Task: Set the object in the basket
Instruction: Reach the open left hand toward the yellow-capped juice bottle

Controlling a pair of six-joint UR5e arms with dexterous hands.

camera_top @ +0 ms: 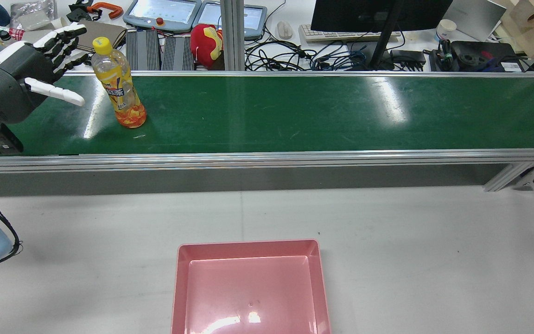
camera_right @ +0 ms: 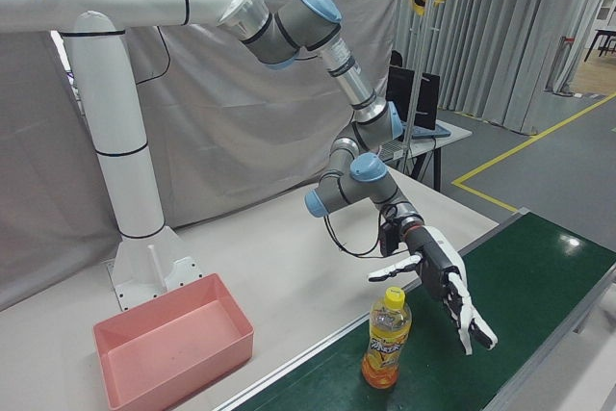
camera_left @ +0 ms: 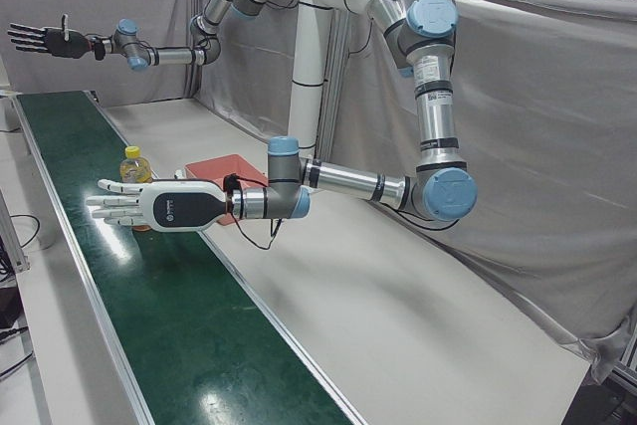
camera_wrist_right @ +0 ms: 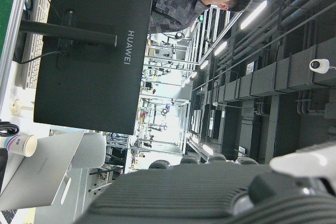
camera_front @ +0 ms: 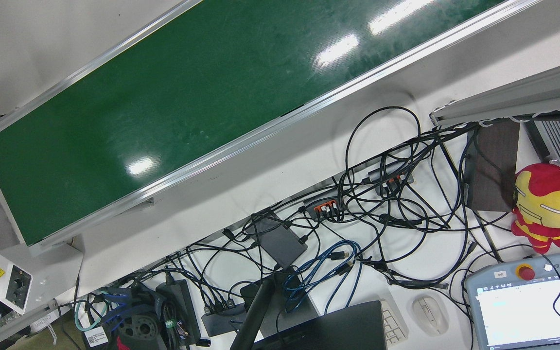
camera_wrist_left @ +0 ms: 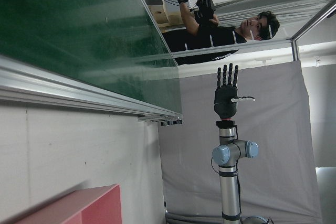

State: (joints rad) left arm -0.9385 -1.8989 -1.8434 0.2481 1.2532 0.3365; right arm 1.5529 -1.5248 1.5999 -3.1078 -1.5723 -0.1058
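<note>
While the clear plastic bottle (camera_top: 119, 86) stands upright near the upper left of the rear view, on the smooth, glossy green conveyor belt (camera_top: 322, 111), its yellow screw cap tops a slim, rounded body holding a little orange drink at the bottom and wrapped in a printed label. Just to its left in that view, the left hand (camera_top: 26, 76) hovers beside the bottle without touching it, its dark grey palm shell facing the bottle and its white-tipped segmented fingers (camera_top: 60, 39) spread wide, holding nothing. From the right-front view the same hand (camera_right: 445, 281) hangs at lower right of the frame, close by the bottle (camera_right: 385, 339), fingers splayed downward. At the upper left corner of the left-front view, the right hand (camera_left: 45, 40) is raised high above the far end of the belt, its dark fingers stretched wide apart and empty. Brushed aluminium rails frame the belt on both long sides. Low in the centre of the rear view, the basket (camera_top: 248, 250) is a shallow rectangular tray of matte pink plastic with rounded corners, lying flat on the pale grey desk (camera_top: 434, 260), well apart from the bottle. Behind the belt, at the top of that view, sits a red and yellow plush toy (camera_top: 206, 41) among tangled black cables (camera_top: 285, 53)
</note>
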